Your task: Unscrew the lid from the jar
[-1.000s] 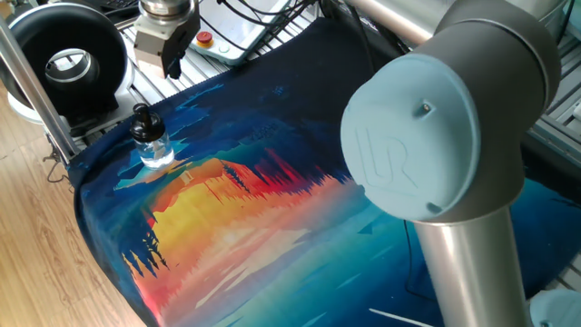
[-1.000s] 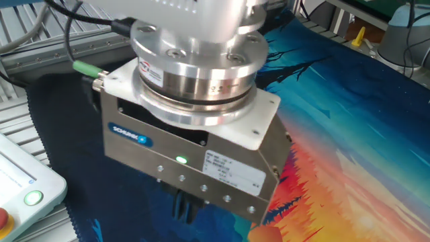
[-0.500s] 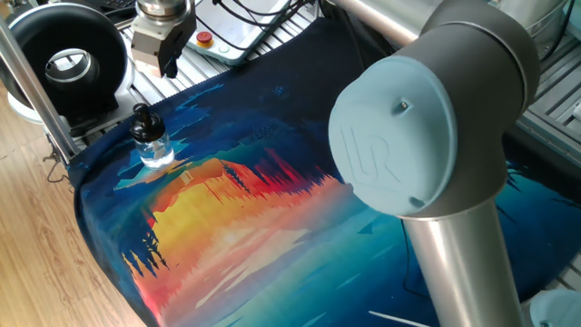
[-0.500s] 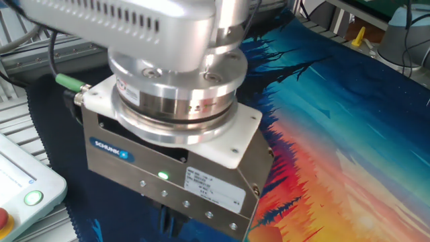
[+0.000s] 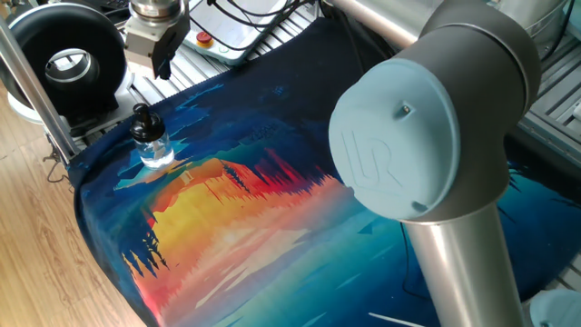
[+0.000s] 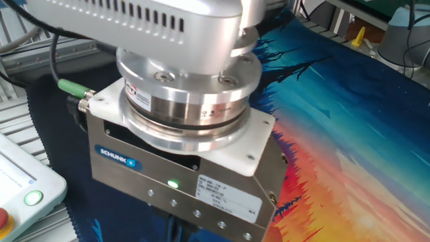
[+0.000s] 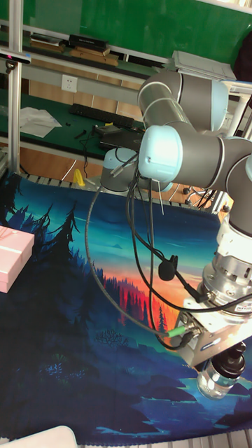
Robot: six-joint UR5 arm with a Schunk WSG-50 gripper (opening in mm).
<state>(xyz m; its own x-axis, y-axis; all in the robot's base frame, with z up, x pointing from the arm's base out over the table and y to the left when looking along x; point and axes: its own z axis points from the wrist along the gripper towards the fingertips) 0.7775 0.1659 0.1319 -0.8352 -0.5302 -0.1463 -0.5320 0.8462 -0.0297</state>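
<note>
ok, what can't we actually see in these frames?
- End effector fingers: in the other fixed view cut off by the bottom edge; in the tall view hidden behind its own body. Open or shut: nearly shut.
- Jar: absent from the other fixed view; in the tall view partly covered by the end effector.
- Lid threads: too small in one fixed view.

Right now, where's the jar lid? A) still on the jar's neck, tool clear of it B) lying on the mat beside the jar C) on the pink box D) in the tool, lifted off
A: in one fixed view the black lid sits on the neck of the jar, and the tool hangs above and behind it with nothing between its fingers.
</note>
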